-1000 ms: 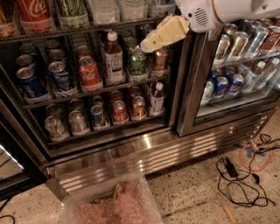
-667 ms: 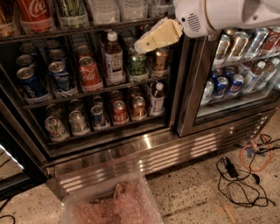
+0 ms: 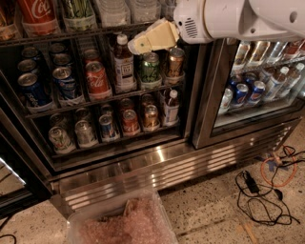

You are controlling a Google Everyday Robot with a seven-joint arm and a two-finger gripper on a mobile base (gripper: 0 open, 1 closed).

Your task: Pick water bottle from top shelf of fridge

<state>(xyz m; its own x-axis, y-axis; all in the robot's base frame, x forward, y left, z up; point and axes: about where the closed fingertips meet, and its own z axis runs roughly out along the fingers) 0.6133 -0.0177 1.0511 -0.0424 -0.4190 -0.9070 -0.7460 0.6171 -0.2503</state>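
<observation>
Clear ribbed water bottles (image 3: 113,10) stand on the top shelf (image 3: 62,34) of the fridge (image 3: 157,159), cut off by the top edge of the view; a second one (image 3: 143,8) stands to its right. My gripper (image 3: 139,45), cream-coloured on a white arm coming in from the upper right, points left just below the shelf's front rail. It hangs in front of the green can (image 3: 150,67) and beside the cap of the brown-liquid bottle (image 3: 123,64), below the water bottles. It holds nothing that I can see.
A red cola bottle (image 3: 35,12) and a green bottle (image 3: 78,8) share the top shelf. Lower racks hold several cans. A closed glass door (image 3: 257,90) is at the right. A clear bin of bubble wrap (image 3: 119,221) and cables (image 3: 267,190) lie on the floor.
The gripper has moved left and slightly up, from in front of the right-hand cans to just under the top shelf's rail below the water bottles.
</observation>
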